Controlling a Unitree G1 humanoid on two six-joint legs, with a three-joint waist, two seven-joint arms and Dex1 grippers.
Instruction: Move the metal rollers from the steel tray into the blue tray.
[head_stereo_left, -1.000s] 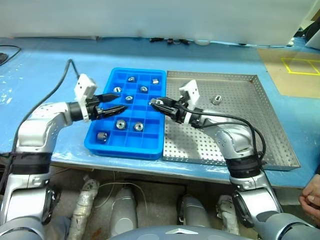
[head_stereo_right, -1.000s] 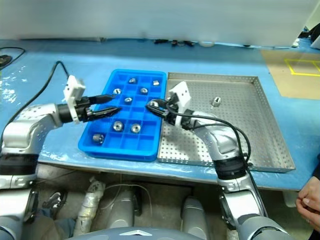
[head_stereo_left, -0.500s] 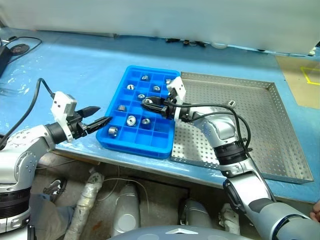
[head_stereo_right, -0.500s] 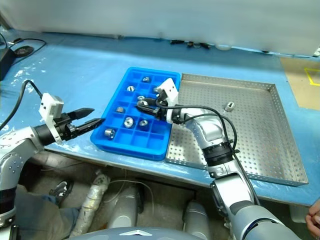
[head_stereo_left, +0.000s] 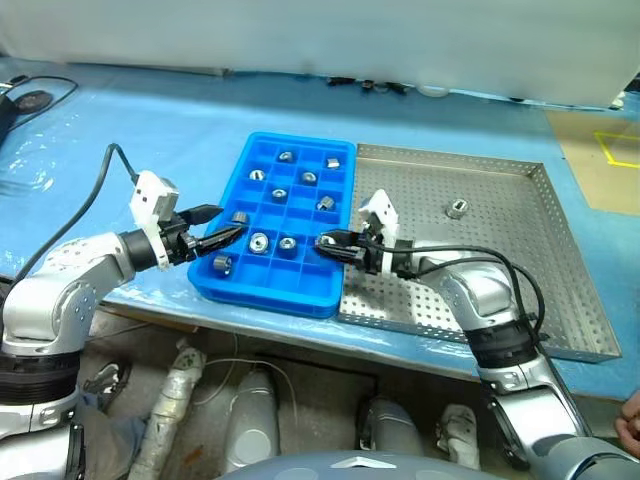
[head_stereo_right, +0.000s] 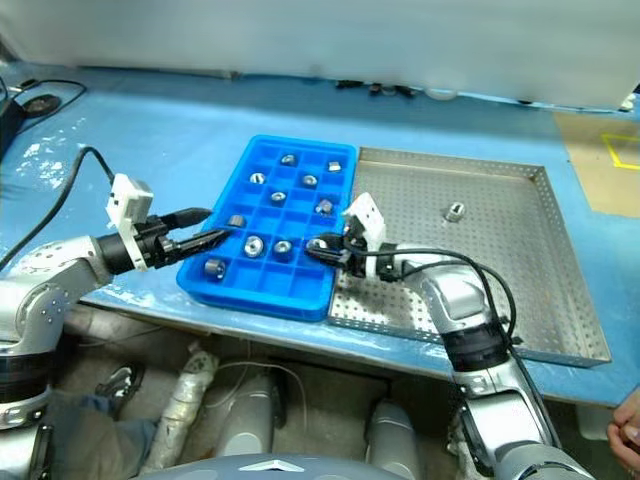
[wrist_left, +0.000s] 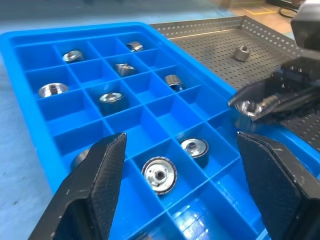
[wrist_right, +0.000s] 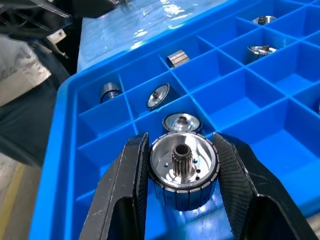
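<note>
The right gripper reaches in nearly level over the near right edge of the blue tray, its jaws pinching one of the metal rollers, a shiny disc with a small toothed hub, above the compartments. The left gripper points toward 3 o'clock at the blue tray's left rim, jaws spread wide with nothing between them. Ten rollers sit in separate compartments. One lone roller lies on the steel tray, toward 1 o'clock. Both trays rest on the blue bench.
</note>
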